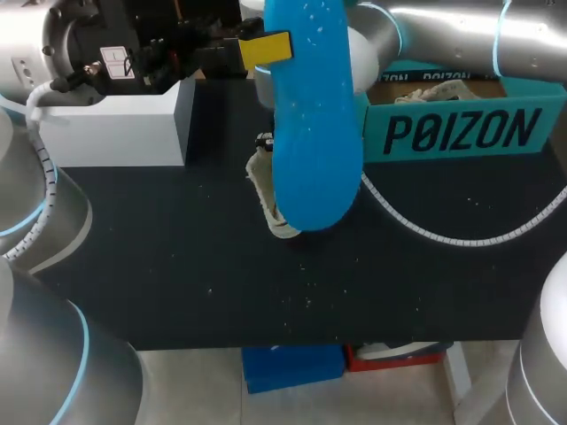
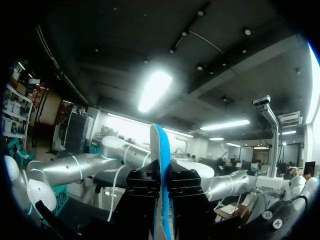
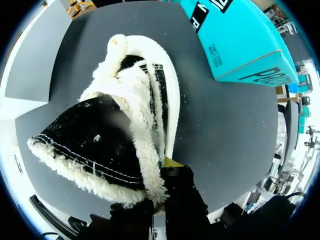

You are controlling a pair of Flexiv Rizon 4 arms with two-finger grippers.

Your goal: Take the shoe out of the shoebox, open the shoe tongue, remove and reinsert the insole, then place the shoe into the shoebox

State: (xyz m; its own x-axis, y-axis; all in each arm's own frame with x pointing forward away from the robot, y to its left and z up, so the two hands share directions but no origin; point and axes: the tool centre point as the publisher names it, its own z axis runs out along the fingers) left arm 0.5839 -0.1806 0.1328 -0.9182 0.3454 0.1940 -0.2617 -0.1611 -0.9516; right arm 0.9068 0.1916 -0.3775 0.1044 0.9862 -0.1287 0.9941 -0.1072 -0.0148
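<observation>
My left gripper [image 1: 266, 49] holds a long blue insole [image 1: 314, 115] up in the air above the table, shut on its edge. In the left wrist view the insole [image 2: 161, 150] stands edge-on between the shut fingers of the left gripper [image 2: 162, 176]. Under the insole a black shoe [image 1: 263, 184] with white fleece lining sits on the dark table [image 1: 177, 257]. My right arm [image 1: 443, 27] comes in above it, its gripper hidden behind the insole. In the right wrist view the right gripper [image 3: 159, 175] is shut on the fleecy rim of the shoe [image 3: 95, 135].
The teal shoebox [image 1: 461, 128] stands open at the back right, with paper inside, and shows beyond the shoe [image 3: 240, 40]. A white box lid [image 1: 115, 124] lies at the back left. A white coiled cable [image 1: 443, 235] trails over the table's right side.
</observation>
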